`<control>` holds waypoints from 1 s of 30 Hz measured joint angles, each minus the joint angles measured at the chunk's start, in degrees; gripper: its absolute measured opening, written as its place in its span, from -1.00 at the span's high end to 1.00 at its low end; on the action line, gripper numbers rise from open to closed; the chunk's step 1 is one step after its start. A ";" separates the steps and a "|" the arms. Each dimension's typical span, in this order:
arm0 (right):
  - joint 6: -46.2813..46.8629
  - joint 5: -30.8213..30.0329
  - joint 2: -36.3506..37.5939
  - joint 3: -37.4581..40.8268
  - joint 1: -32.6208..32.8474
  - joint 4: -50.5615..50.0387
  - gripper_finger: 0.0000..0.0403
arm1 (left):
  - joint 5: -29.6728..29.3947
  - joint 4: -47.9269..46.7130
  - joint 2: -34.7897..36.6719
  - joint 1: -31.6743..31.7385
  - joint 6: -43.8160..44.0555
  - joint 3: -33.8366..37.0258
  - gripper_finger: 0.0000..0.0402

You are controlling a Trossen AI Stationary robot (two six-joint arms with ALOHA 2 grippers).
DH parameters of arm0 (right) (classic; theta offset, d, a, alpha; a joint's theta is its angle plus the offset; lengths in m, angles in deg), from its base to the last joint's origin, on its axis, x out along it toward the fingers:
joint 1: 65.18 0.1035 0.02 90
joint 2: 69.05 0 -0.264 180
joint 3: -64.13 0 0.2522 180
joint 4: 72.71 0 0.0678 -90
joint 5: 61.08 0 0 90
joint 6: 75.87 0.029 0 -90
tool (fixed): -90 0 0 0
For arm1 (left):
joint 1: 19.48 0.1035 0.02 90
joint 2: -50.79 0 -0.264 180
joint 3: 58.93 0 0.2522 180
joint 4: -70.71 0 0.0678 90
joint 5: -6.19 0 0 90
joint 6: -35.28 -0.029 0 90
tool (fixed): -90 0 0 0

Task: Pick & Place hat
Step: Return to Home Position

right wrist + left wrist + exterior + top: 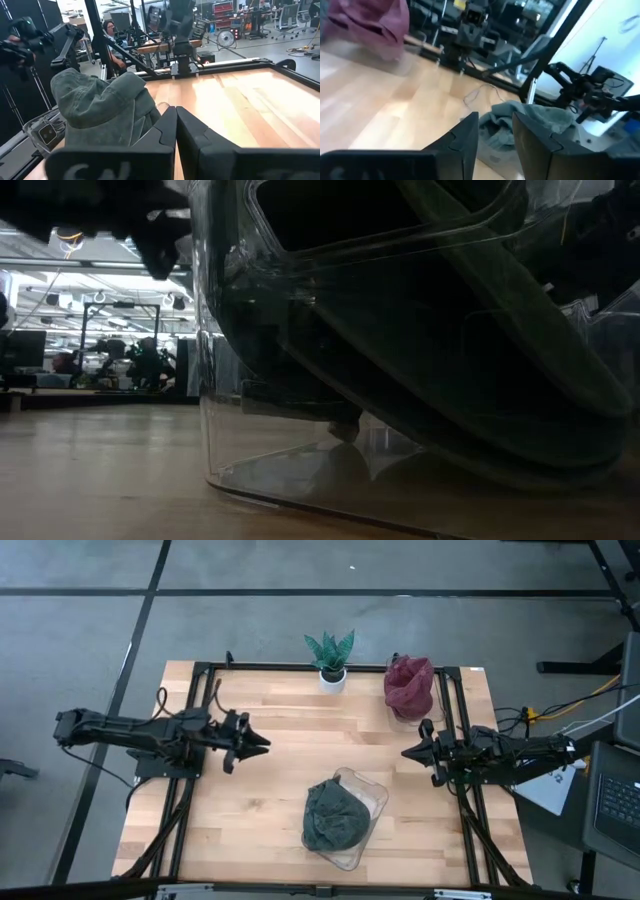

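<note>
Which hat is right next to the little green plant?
The dark red fabric cap: the small green potted plant stands just beside it. The gray fabric cap lies farther off, nearer the table's front.

Left gripper (262,744) jaws ajar; right gripper (407,752) jaws closed.

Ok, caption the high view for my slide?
Gray cap in the middle transparent bin, red cap in the back bin beside the potted plant, left gripper and right gripper both empty.
</note>
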 joint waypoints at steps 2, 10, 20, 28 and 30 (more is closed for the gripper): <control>0.00 -0.03 0.00 0.00 0.00 0.00 0.96 | 0.47 4.99 2.33 0.51 -1.31 4.53 0.42; -0.02 -0.02 0.00 0.00 0.02 0.00 0.96 | 0.88 21.15 7.52 0.59 -2.95 18.81 0.42; -0.02 -0.02 0.00 0.00 0.02 0.00 0.96 | -1.59 9.19 18.45 0.63 -8.33 18.80 0.42; -0.02 -0.02 0.00 0.00 0.02 0.00 0.96 | -1.90 -4.92 33.31 0.63 -10.26 18.80 0.42; -0.04 -0.01 -0.01 0.00 0.02 0.00 0.96 | -1.90 -8.66 35.58 0.63 -10.30 18.80 0.42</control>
